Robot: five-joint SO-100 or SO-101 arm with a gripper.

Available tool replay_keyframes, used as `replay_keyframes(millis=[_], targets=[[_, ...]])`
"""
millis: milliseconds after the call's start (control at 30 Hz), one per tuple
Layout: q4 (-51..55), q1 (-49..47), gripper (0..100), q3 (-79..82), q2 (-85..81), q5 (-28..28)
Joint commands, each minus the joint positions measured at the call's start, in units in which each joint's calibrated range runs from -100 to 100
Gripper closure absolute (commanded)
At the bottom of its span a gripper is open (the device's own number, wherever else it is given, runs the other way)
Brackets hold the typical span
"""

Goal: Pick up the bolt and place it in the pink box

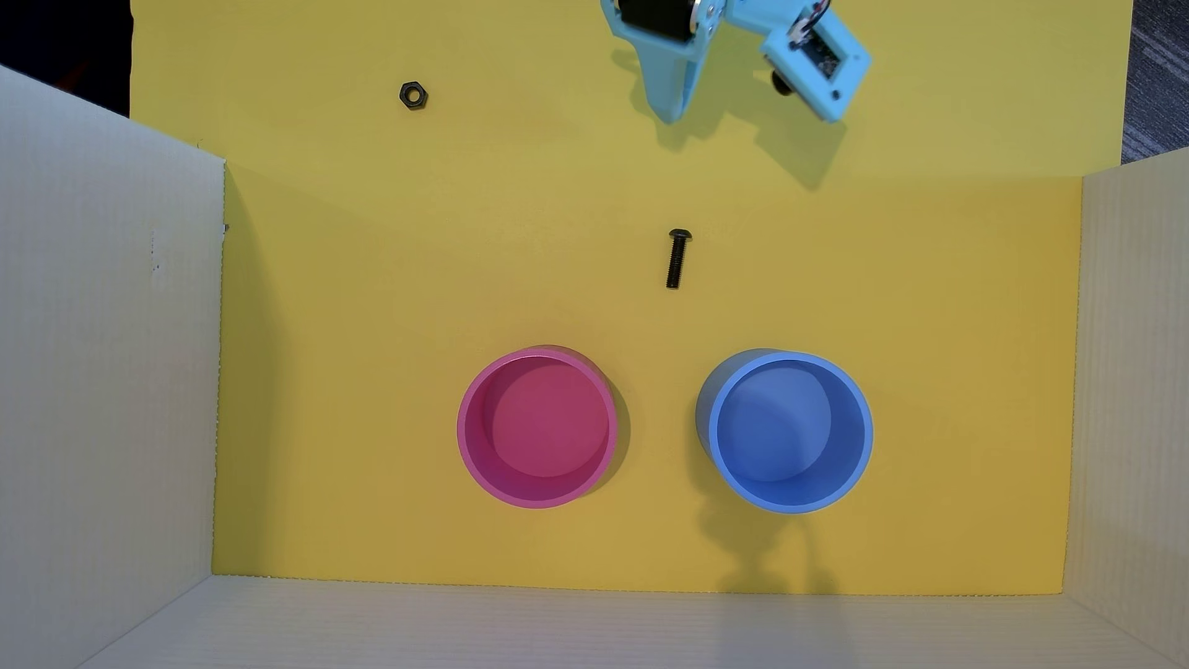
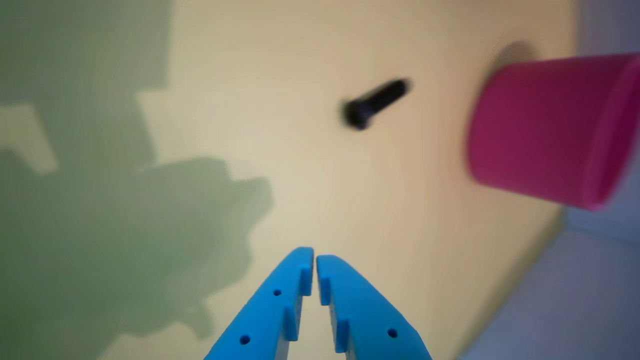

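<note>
Matt black metal bolt (image 1: 677, 258), smooth matt plastic pink box (image 1: 475, 450)

In the overhead view, the small black metal bolt (image 1: 678, 258) lies on the yellow sheet (image 1: 360, 334) between my light-blue plastic gripper (image 1: 669, 116) above and two cups below: the round pink plastic box (image 1: 468, 444) left, the round blue plastic container (image 1: 863, 444) right. The black hexagonal nut (image 1: 413, 96) lies far upper left.

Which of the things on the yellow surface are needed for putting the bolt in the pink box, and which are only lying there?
Needed for the job:
- the bolt, lying flat on the yellow surface
- the pink box, open and empty
- the gripper, jaws closed, holding nothing

Only lying there:
- the black hexagonal nut
- the blue round container, empty
</note>
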Motion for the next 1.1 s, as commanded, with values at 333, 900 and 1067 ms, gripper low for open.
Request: replay_keyframes(millis=[333,900,1067], targets=[[2.1,-0.2,98,-34.7,29.5,2.0],[2.8,0.1,99,-67.1,79.8,2.1],[-3.4,0.1,98,-66.9,85.6,8.6]])
